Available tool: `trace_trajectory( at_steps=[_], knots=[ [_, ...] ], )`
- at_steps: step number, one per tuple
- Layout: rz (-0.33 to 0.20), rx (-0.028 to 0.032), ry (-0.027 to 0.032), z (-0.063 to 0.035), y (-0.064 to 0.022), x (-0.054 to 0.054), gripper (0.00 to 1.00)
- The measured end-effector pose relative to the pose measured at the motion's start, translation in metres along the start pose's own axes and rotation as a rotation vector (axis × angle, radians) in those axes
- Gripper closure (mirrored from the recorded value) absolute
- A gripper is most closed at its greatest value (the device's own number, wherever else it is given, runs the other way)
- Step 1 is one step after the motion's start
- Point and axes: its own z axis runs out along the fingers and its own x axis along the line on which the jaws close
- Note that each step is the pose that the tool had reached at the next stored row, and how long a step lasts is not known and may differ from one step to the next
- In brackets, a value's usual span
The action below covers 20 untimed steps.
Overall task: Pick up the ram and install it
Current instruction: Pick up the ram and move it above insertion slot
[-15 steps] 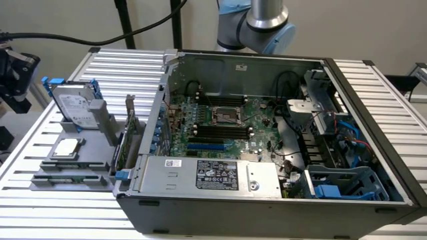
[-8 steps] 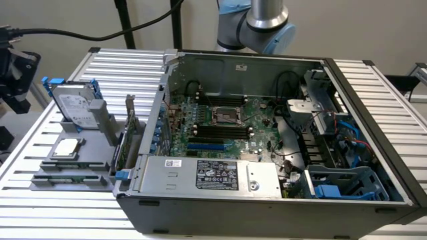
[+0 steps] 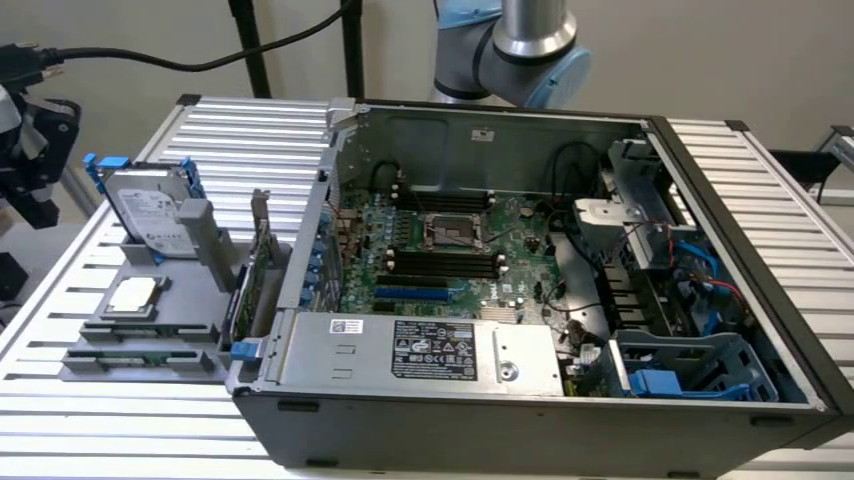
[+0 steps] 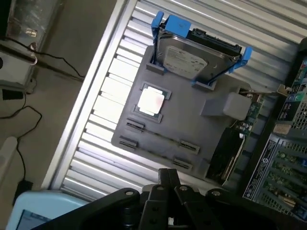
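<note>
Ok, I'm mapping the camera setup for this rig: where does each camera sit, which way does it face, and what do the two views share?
Exterior view: off the arm and raised, looking down into the open computer case; the arm shows beyond the case.
Wrist view: on the wrist, looking down past the shut hand at the grey tray beside the case.
Shared: the grey tray, the hard drive in its blue frame standing on it, and the case's side.
</note>
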Motion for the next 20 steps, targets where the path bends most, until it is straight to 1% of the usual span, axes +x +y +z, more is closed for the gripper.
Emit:
trace_trajectory(
  at_steps=[20],
  knots=[
    [-0.364,-0.0072,0.0161,0.002,-0.0001,0.0001,0.89]
  ],
)
